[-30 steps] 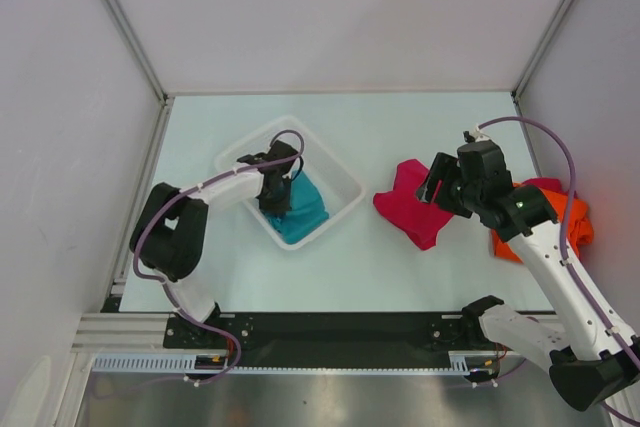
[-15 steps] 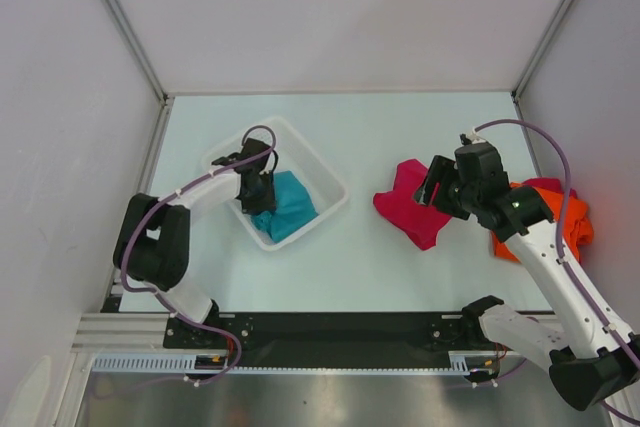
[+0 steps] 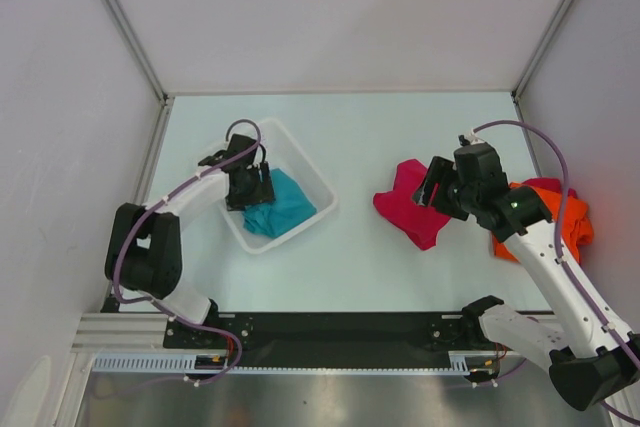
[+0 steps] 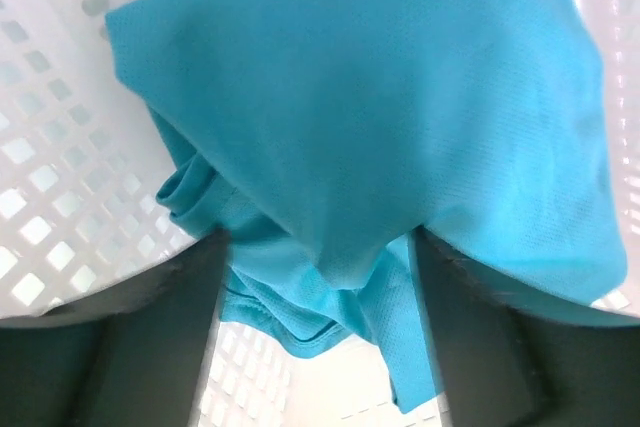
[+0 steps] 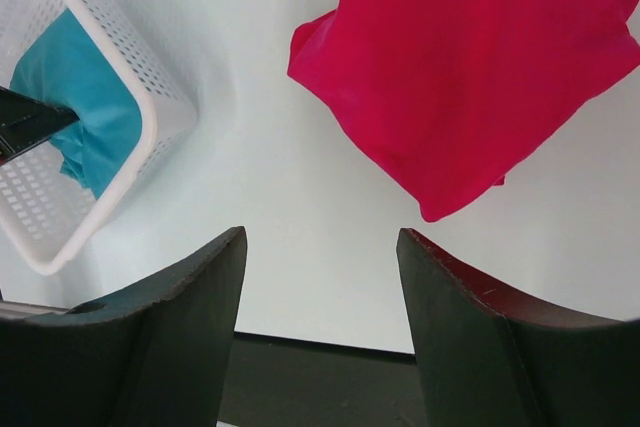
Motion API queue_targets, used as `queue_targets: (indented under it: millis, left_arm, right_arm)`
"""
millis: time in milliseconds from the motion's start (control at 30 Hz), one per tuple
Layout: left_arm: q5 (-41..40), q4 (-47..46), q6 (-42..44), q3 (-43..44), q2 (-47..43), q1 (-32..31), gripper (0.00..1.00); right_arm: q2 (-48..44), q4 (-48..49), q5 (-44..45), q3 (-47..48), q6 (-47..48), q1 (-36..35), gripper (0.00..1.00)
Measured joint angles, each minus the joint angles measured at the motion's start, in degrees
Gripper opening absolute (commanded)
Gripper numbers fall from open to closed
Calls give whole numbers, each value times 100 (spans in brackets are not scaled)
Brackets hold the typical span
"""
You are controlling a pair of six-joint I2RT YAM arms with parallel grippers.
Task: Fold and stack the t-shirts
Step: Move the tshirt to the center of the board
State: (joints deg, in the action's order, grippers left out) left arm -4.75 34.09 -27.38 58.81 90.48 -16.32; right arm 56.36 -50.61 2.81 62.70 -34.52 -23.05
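The teal t-shirt [image 3: 285,204] lies bunched in the white mesh basket [image 3: 306,163]. My left gripper [image 3: 250,187] sits inside the basket at the shirt's left edge. In the left wrist view its jaws stand open [image 4: 315,242], with a fold of the teal t-shirt [image 4: 380,97] lying loose between them. The crimson-pink t-shirt [image 3: 410,209] lies crumpled on the table right of centre. My right gripper [image 3: 432,183] hovers open at its right side with nothing between its fingers [image 5: 320,237]. The orange t-shirt [image 3: 576,223] lies at the far right, partly hidden by the right arm.
The basket sits on the left half of the pale table [image 3: 400,137], tilted diagonally. Grey walls close in the left, back and right. In the right wrist view the basket wall [image 5: 150,97] is at the left and the crimson-pink t-shirt [image 5: 480,67] at the upper right.
My left gripper has opened from shut and let go of the teal cloth. It has moved left, and the basket has slid left with it. The right arm has barely moved.
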Motion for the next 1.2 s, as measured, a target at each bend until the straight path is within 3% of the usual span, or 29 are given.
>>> queue_targets:
  millis: [567, 733, 967, 1200]
  left_arm:
    - [-28, 212, 55, 468, -1032, -52, 100]
    - [651, -87, 26, 518, -1274, -201, 99]
    - [1891, -1049, -291, 514, -968, -1067, 99]
    - [2229, -1650, -592, 516, -216, -1611, 99]
  right_arm:
    - [9, 173, -175, -146, 0, 0, 66]
    - [9, 175, -181, -157, -2, 0, 66]
    - [7, 166, -179, -157, 0, 0, 66]
    - [-17, 111, -162, -157, 4, 2, 66]
